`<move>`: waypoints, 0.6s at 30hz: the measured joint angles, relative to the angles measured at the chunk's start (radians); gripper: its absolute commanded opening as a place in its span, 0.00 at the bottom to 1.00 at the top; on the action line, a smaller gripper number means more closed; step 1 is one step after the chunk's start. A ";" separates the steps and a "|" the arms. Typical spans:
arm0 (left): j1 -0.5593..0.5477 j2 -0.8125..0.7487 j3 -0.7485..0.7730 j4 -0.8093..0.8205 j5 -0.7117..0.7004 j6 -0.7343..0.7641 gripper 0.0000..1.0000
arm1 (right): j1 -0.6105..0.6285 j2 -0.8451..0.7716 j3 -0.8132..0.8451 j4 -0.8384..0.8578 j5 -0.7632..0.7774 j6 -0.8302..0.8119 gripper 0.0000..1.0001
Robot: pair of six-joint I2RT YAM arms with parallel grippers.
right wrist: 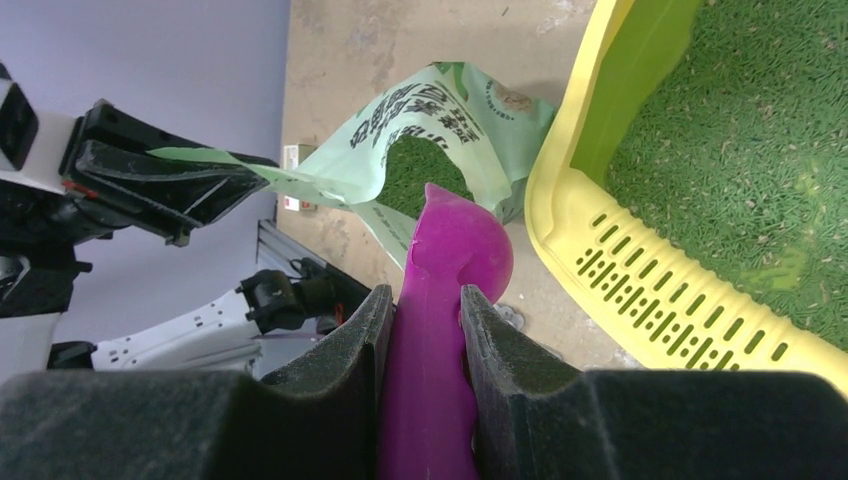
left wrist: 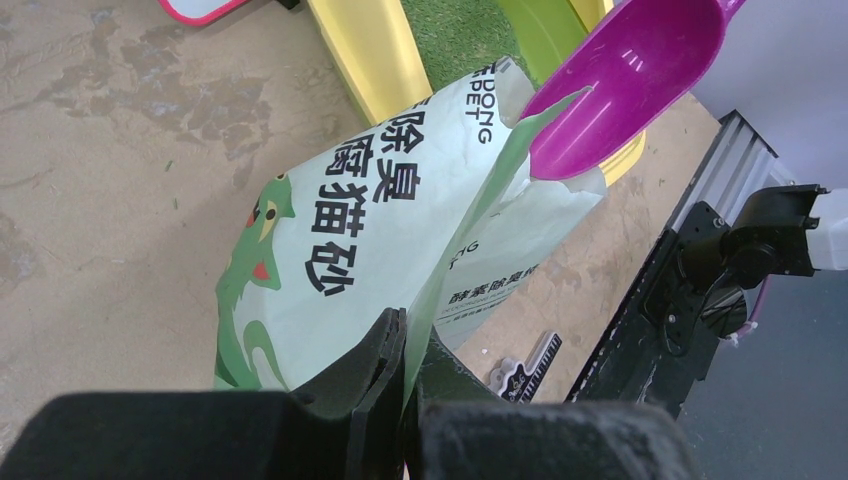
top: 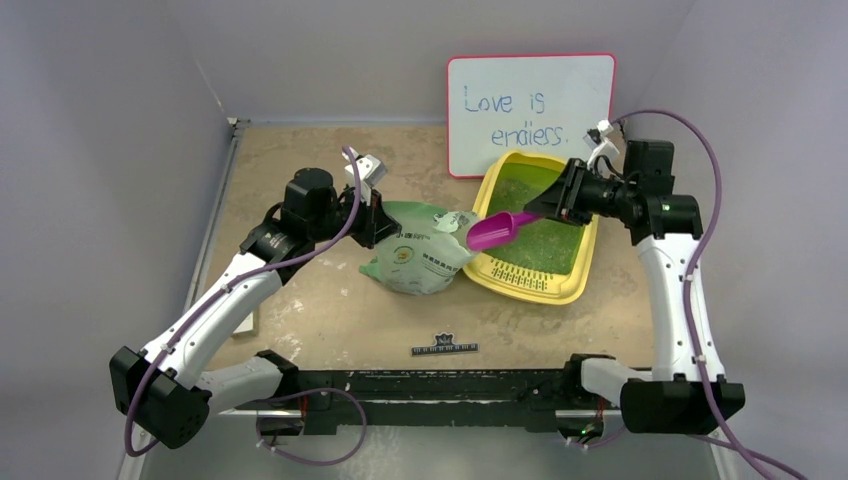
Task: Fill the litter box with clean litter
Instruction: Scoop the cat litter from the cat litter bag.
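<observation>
The yellow litter box (top: pixel 574 288) lies at the back right, with a layer of green clean litter (top: pixel 540 215) in it and its slotted grille (right wrist: pixel 660 305) toward the near end. More litter (right wrist: pixel 420 165) shows in the mouth of the pale green bag (top: pixel 420 250), which stands left of the box. My left gripper (left wrist: pixel 415 340) is shut on the bag's top edge (left wrist: pixel 470 230). My right gripper (right wrist: pixel 425 300) is shut on the handle of the magenta scoop (top: pixel 497 230). The scoop's bowl (left wrist: pixel 630 80) hangs at the bag's mouth, with no litter visible inside it.
A white red-framed board (top: pixel 530 110) with handwriting leans against the back wall behind the box. A small black keyboard-patterned sign (top: pixel 445 348) lies near the front edge. Grey walls close in the table on the left, back and right.
</observation>
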 measured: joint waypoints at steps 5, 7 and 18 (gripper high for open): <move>0.000 0.000 0.000 0.000 0.000 0.000 0.00 | 0.080 0.049 0.054 0.003 0.087 0.003 0.00; 0.000 0.000 0.000 0.000 0.000 0.000 0.00 | 0.140 0.078 0.077 0.007 0.135 0.006 0.00; -0.001 -0.001 0.000 0.001 -0.019 -0.002 0.00 | 0.550 0.315 0.209 -0.001 0.512 0.006 0.00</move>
